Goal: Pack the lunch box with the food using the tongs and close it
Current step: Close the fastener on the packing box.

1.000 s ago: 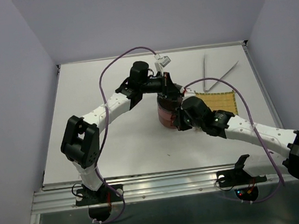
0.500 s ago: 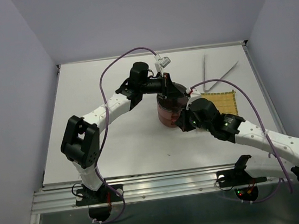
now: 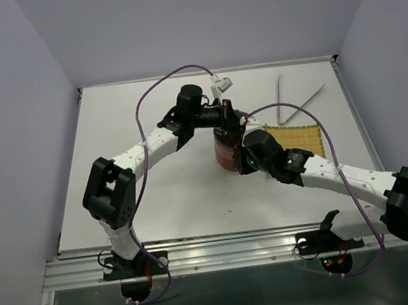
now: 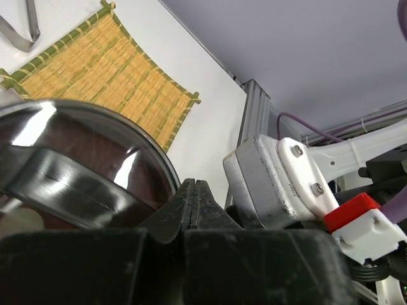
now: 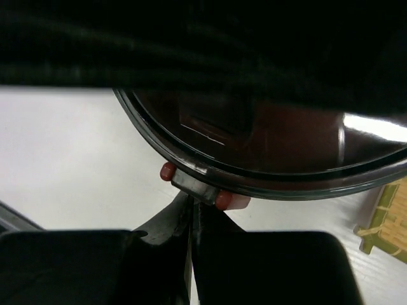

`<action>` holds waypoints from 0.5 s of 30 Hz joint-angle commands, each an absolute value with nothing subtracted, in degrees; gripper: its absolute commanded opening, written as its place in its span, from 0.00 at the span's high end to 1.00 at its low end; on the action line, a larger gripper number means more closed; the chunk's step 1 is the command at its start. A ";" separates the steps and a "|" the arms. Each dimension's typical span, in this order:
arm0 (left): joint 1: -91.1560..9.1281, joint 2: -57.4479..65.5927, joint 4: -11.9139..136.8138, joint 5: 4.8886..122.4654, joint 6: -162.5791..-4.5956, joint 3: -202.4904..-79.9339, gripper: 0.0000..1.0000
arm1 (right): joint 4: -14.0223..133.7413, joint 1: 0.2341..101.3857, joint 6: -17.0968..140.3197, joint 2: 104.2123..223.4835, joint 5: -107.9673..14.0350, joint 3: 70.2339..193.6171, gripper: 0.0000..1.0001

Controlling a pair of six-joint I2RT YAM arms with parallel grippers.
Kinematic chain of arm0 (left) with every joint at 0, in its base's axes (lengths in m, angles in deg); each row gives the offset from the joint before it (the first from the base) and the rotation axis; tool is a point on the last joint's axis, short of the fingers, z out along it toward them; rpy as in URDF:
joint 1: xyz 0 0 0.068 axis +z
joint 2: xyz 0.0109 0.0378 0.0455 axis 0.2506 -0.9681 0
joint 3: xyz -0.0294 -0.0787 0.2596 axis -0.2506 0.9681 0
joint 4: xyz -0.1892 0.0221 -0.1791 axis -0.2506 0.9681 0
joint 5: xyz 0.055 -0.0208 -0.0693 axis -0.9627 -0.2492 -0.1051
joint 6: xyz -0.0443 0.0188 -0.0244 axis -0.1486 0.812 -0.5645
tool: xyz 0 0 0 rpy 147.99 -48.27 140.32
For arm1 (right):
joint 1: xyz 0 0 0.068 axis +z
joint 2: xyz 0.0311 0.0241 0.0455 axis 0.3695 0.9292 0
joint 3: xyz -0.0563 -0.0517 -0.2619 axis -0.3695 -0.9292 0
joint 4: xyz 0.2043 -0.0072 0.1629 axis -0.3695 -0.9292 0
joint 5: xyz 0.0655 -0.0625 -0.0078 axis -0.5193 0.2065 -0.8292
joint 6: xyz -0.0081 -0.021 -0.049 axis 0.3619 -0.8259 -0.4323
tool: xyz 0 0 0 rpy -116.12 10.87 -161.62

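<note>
The lunch box (image 3: 223, 156) stands upright on the white table (image 3: 173, 201), and from the top view only a part of its dark-red wall shows, because both grippers cover the rest. Its lid (image 4: 82, 146) is on, glossy and dark red with a thin metal rim, so what is inside cannot be seen. A dark curved band crosses the lid in the left wrist view; I cannot tell what it is, as it is blurred and cut by the picture edge.

The left gripper (image 3: 234, 121) is at the near right side of the lunch box, over the lid rim. Its fingers are pressed together with nothing visible between them (image 4: 194, 194).

The right gripper (image 3: 244, 164) is at the near right side of the lunch box. Its fingers are also together (image 5: 191, 215), and their tips are just under a small side handle (image 5: 198, 185) with red ends; whether they touch it I cannot tell. The top third of this view is blocked by something black close to the camera.

To the right of the lunch box lies the yellow woven mat (image 3: 301, 139), partly covered by the right arm (image 3: 333, 175). The tongs (image 3: 279, 100) lie beyond the mat, well apart from the lunch box, open in a V; the left wrist view shows only their joined end (image 4: 22, 44).
</note>
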State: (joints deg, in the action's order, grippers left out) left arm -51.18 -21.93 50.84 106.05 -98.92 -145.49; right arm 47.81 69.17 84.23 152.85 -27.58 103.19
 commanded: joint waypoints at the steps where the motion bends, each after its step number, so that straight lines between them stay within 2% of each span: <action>1: -51.25 -23.18 55.76 105.25 -97.23 -142.17 1.00 | 55.26 67.48 80.37 156.15 -19.55 107.97 0.99; 10: -51.16 -22.83 55.33 105.51 -96.97 -141.91 1.00 | 52.99 67.47 83.88 147.20 -25.08 102.97 0.99; 15: -51.08 -21.69 55.24 104.99 -96.88 -141.90 1.00 | 43.68 67.47 86.96 137.28 -16.93 99.89 0.99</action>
State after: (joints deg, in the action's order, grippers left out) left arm -51.53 -23.06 54.82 106.13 -97.94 -142.45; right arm 48.49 67.72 84.45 142.80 -23.21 101.20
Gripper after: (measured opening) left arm 0.023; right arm 0.013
